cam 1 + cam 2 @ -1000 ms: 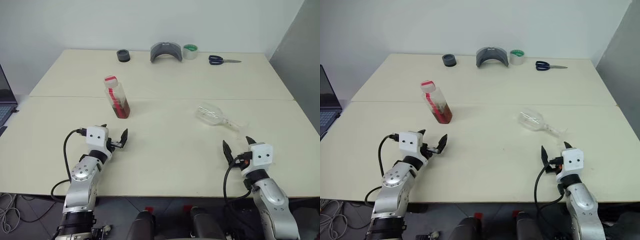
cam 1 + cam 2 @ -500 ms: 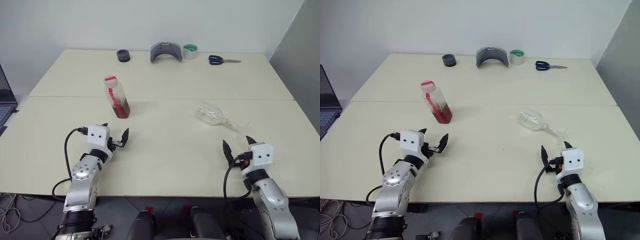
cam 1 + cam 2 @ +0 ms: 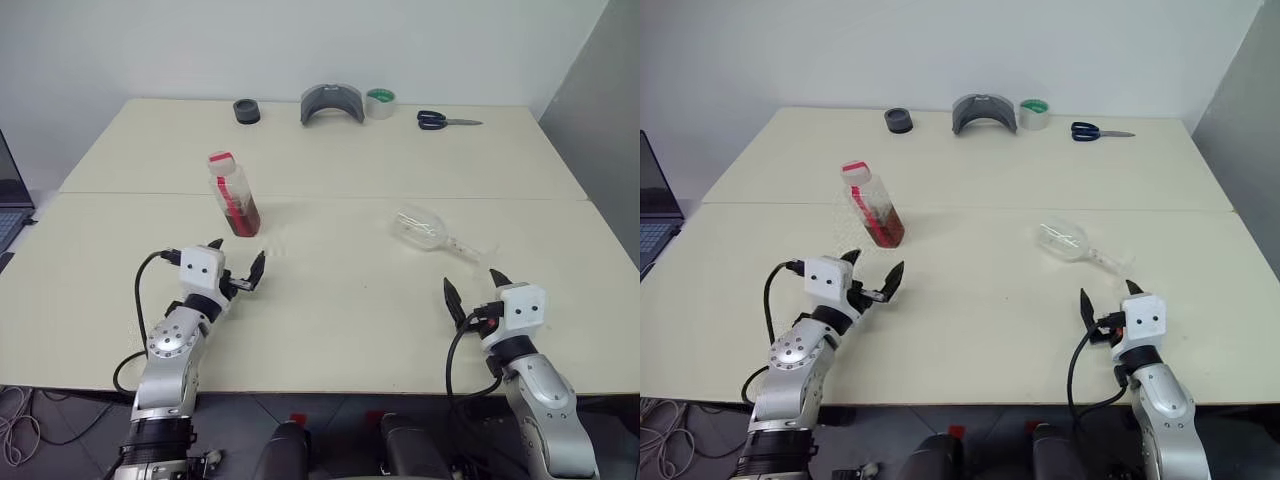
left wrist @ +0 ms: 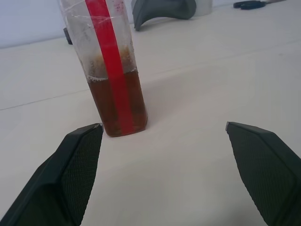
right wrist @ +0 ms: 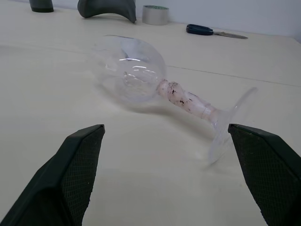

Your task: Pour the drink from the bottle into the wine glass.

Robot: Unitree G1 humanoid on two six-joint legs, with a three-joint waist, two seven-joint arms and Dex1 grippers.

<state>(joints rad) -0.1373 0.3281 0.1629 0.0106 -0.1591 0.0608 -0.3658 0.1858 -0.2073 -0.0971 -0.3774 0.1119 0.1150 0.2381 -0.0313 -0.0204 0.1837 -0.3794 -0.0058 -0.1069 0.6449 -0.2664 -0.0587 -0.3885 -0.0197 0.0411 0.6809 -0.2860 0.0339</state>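
1. Head views: the left gripper (image 3: 233, 271) reaches forward low over the table (image 3: 330, 290), jaws spread wide and holding nothing, aimed at the bottle (image 3: 233, 195) standing just ahead of it. The right gripper (image 3: 471, 291) sits near the table's front edge, also wide open and empty, pointing toward the glass (image 3: 432, 232). The table is cream, two tops joined by a seam running across, against a white wall. Along the far edge lie a black puck (image 3: 246, 111), a grey curved piece (image 3: 332, 103), a tape roll (image 3: 380, 103) and scissors (image 3: 447, 121). A laptop (image 3: 12, 200) edges in at far left.

2. Left wrist view: both fingers (image 4: 66, 174) stand far apart with the bottle between and beyond them, nearer the one finger, untouched. The bottle stands upright, long axis vertical, red strip facing the camera; the drink (image 4: 117, 103) fills its lower part, with foam at the surface.

3. Right wrist view: the fingers (image 5: 263, 169) are wide apart and clear of the glass, which lies on its side on the table. Its long axis runs across the view, bowl toward the puck's side, foot toward the scissors' side, with dark specks on the stem.
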